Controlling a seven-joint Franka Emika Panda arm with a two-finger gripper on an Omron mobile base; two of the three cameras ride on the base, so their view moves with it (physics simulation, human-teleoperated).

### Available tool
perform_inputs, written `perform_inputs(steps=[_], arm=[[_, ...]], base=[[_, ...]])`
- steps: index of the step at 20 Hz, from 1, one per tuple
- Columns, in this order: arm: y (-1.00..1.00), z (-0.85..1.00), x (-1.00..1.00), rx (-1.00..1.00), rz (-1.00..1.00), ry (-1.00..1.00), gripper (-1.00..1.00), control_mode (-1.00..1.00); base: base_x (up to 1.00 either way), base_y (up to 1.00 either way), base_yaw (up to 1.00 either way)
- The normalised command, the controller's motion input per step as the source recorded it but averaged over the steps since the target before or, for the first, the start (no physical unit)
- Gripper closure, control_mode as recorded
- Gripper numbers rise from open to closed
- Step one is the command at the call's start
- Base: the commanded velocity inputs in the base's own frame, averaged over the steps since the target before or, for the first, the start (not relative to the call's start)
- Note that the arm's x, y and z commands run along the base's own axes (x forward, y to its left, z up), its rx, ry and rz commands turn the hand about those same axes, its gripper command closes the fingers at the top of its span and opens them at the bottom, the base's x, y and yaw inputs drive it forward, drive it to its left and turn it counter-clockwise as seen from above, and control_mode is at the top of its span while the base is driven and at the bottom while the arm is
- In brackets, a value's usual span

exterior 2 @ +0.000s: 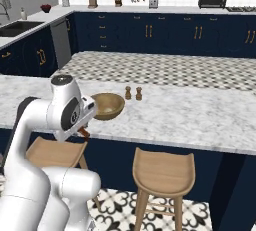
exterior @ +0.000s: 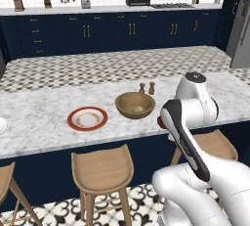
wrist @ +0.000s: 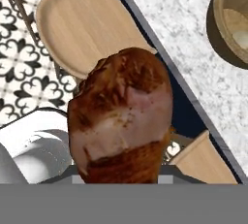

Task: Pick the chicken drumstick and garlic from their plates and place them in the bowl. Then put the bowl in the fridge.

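The gripper [wrist: 123, 182] holds the chicken drumstick [wrist: 121, 114] between its fingers, off the counter edge above a stool [wrist: 85, 22], so I judge the next move must carry it over the bowl [exterior: 135, 104] and release it.

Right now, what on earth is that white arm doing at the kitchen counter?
The arm's pincer is shut on a chicken drumstick, held out past the edge of the marble counter, above the wooden stools. The wooden bowl on the counter already holds something pale, probably the garlic. A red-rimmed plate sits beside the bowl.
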Motion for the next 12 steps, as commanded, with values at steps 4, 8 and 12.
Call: perform_inputs(steps=[4, 8, 12], arm=[[0.21, 0.42, 0.94, 0.00, -0.03, -0.06, 1.00, -1.00], [0.01, 0.24, 1.00, 0.00, -0.06, 0.00, 1.00, -1.00], [0.12, 0.22, 1.00, 0.01, -0.08, 0.05, 1.00, -1.00]], base=[[0.00, 0.00, 0.00], [0.00, 0.00, 0.00], [0.00, 0.00, 0.00]])
